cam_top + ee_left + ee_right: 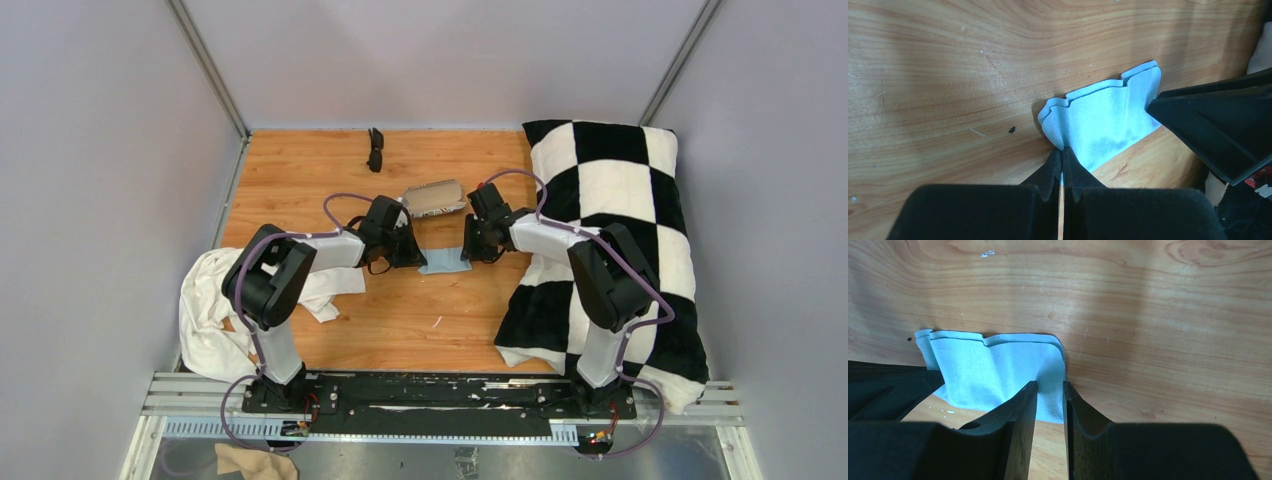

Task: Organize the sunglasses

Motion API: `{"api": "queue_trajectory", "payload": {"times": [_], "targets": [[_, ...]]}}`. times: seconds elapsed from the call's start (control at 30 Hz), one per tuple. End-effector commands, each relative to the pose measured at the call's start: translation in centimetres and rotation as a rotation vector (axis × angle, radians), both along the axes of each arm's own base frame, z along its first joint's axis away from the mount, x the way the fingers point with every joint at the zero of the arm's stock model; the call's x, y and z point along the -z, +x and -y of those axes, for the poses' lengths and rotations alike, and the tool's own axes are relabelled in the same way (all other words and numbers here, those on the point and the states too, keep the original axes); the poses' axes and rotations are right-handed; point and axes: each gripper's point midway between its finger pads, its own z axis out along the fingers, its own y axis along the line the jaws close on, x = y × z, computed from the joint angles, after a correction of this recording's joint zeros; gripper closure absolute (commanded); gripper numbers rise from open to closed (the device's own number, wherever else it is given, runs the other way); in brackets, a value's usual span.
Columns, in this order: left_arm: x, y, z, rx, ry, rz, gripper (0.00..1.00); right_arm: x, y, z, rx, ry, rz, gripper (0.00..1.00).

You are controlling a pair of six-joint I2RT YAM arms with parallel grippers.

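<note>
Near edge: both arm bases on a black mounting rail. Just beyond it, a crumpled white cloth on the near-left of the wooden table, partly under the left arm. A black-and-white checkered blanket covers the right side, near to far, with the right arm reaching over it.

Mid-table, centre: light-blue cloth on the wood, with an arm at each side. It looks folded double, with two wavy edges showing.

The left gripper is at the cloth's left edge, tips down at the wood. Its jaws are pressed together, pinching the cloth's edge, and the fabric puckers up where the tips meet.

The right gripper is at the cloth's right edge, also low at the table. Its jaws are slightly spread with a narrow gap between them. The cloth's corner sits in that gap and bare wood shows through below. Cannot tell from the wrist view whether either pad actually touches the fabric. The two grippers face each other across the cloth, close together but apart.

Just beyond the cloth, between the two wrists: a tan-grey case, lying open-side up, or so it seems in the small top view.

Far: the sunglasses lie folded on bare wood near the far edge, left of centre, well apart from the case, the cloth and both grippers. All black, nothing touching them.
</note>
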Motion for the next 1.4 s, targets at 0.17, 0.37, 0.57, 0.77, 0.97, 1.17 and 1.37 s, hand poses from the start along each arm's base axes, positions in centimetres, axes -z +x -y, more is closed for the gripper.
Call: {"api": "queue_trajectory", "payload": {"times": [0.17,0.37,0.57,0.77,0.97,1.17,1.37], "targets": [[3.0,-1.9,-1.6,0.013,0.1,-0.091,1.0,2.3,-1.7,0.4,-0.027,-0.079,-0.073,0.75],[3.1,-1.9,-1.6,0.013,0.1,-0.092,1.0,2.4,-1.8,0.0,-0.033,-0.079,-0.073,0.86],[2.6,-1.8,-1.5,0.016,0.094,-0.083,1.0,1.5,-1.6,-0.2,-0.035,-0.065,-0.056,1.0],[0.5,-1.3,-0.9,0.025,0.06,-0.051,1.0,-0.5,-1.1,-0.4,-0.039,-0.044,-0.011,1.0],[-1.8,-0.3,-0.1,0.03,0.031,-0.019,1.0,-3.2,0.3,-1.1,-0.053,-0.023,0.048,1.0],[-4.2,1.4,0.4,0.033,0.025,0.02,1.0,-5.7,2.6,-1.4,-0.051,-0.008,0.106,1.0],[-7.1,4.0,0.4,0.027,0.007,0.072,1.0,-8.7,5.4,-1.9,-0.055,0.003,0.18,1.0]]}}
